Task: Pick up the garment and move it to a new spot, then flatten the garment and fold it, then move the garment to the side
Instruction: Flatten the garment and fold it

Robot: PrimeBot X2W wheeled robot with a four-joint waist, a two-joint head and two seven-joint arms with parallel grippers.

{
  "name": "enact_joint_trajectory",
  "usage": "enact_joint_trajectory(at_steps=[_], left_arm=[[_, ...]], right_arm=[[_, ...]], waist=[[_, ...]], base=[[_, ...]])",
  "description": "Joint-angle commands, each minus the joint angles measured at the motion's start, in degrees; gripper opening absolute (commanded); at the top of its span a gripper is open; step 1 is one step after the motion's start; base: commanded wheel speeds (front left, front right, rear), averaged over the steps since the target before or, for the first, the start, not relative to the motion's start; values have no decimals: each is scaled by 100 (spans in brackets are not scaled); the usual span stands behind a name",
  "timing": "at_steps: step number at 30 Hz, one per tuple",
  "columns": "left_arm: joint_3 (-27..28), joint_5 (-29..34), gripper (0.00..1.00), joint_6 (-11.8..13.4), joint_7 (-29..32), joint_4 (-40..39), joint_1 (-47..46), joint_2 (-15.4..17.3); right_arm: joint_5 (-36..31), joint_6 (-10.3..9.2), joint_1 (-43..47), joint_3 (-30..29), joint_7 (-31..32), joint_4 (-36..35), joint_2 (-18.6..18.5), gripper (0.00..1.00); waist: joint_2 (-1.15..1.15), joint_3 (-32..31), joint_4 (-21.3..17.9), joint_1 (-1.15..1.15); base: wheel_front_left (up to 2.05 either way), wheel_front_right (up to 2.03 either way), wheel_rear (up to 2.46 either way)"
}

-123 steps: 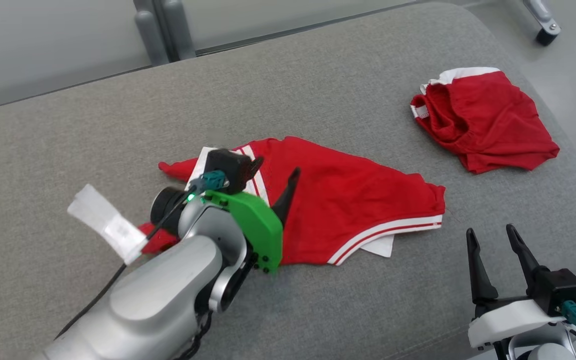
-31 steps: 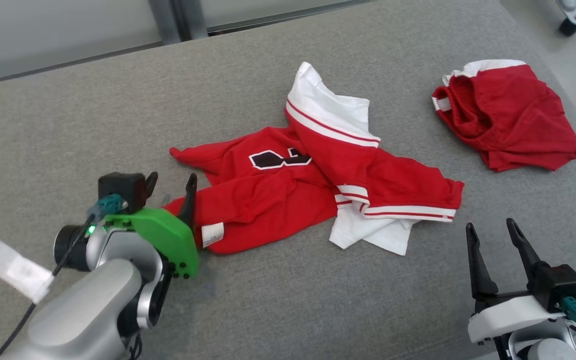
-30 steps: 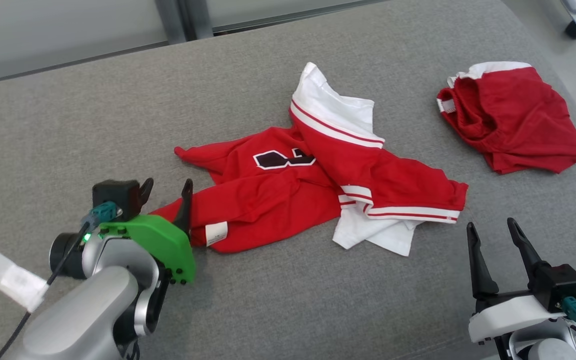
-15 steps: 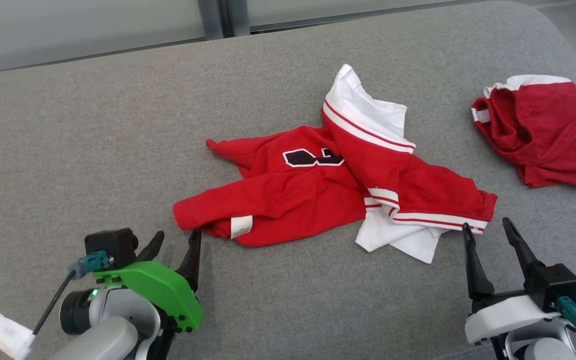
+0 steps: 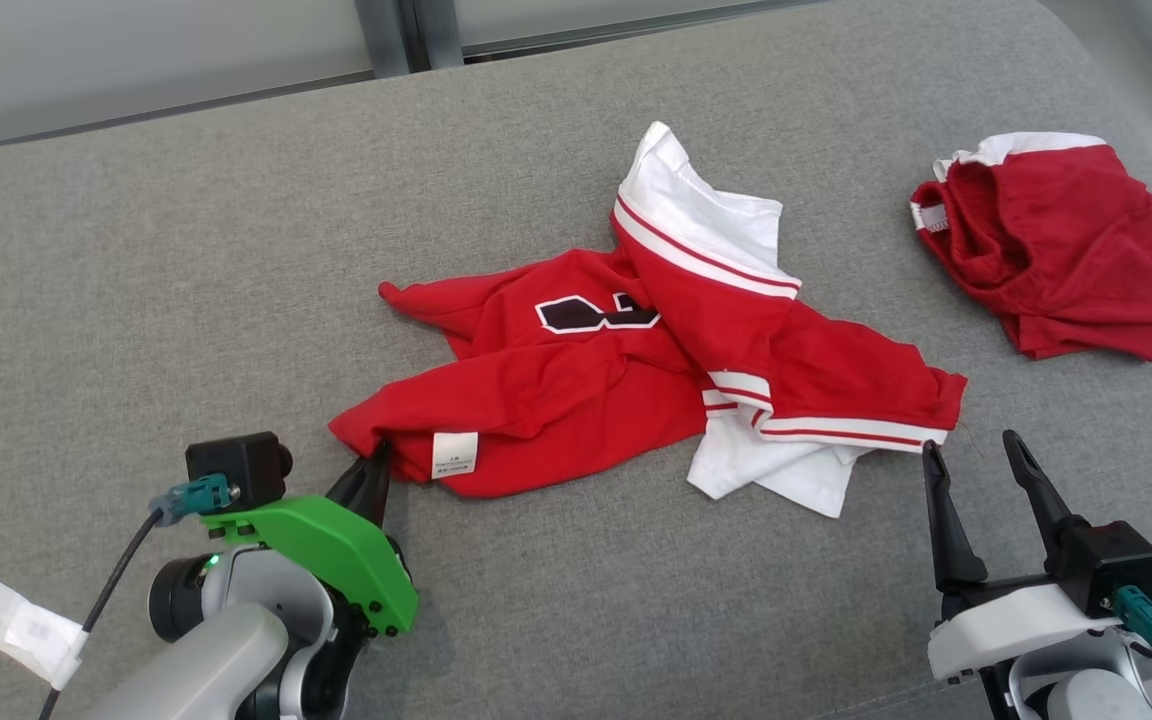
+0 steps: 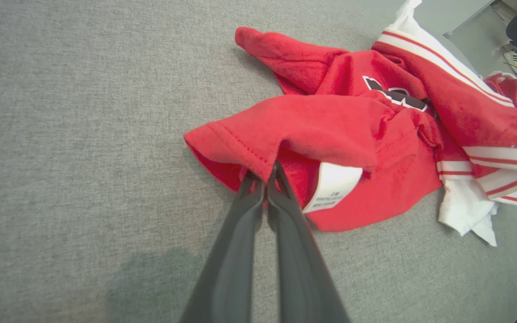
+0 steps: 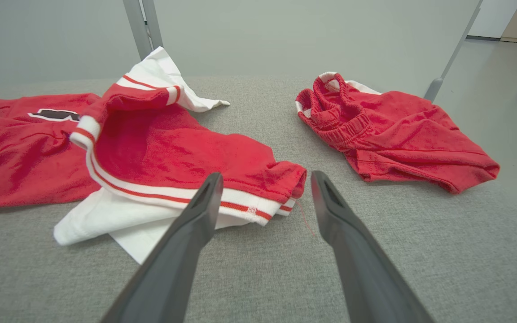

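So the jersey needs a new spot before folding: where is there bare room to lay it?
The widest bare patch of the grey cushion lies left of the jersey, back to the far edge. A near strip runs between the left gripper, pinching its hem, and the open right gripper. Crowded on the right: the red shorts lie close.

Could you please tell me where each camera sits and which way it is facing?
Head view: from above, looking forward and down at the grey cushion; left hand lower left, right hand lower right.
Left wrist view: low, along its pinched fingers into the red jersey hem.
Right wrist view: low over the cushion, between open fingers toward the jersey's striped edge and red shorts.
Shared: all three show the jersey.
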Motion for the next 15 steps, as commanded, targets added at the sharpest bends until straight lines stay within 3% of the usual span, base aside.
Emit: enact_joint_trajectory(at_steps=[1,5,8,11,12,15], left_arm=[[5,31,0,-52,-30,10,-97,-16],[-42,123,0,-123,-17,-172,-121,67],[-51,164,0,-80,41,-637,-82,329],[-148,260,0,29,242,-1377,108,826],[-248,305,0,138,460,-1962,245,1252],[-510,378,0,228,912,-2740,440,1885]], right_arm=[[18,-9,-7,-21,-18,10,-9,100],[25,-9,52,-45,-17,26,-8,100],[3,-9,70,-67,-17,25,-9,100],[-19,-9,104,-73,-18,27,-9,100],[-16,-9,124,-85,-18,22,-9,100],[5,-9,187,-90,-18,17,-8,100]], waist=[[0,-3,5,0],[0,-51,56,0],[0,-97,90,0],[0,-157,112,0],[0,-190,133,0],[0,-207,199,0]], base=[[0,0,0],[0,0,0],[0,0,0],[0,0,0],[0,0,0],[0,0,0]])
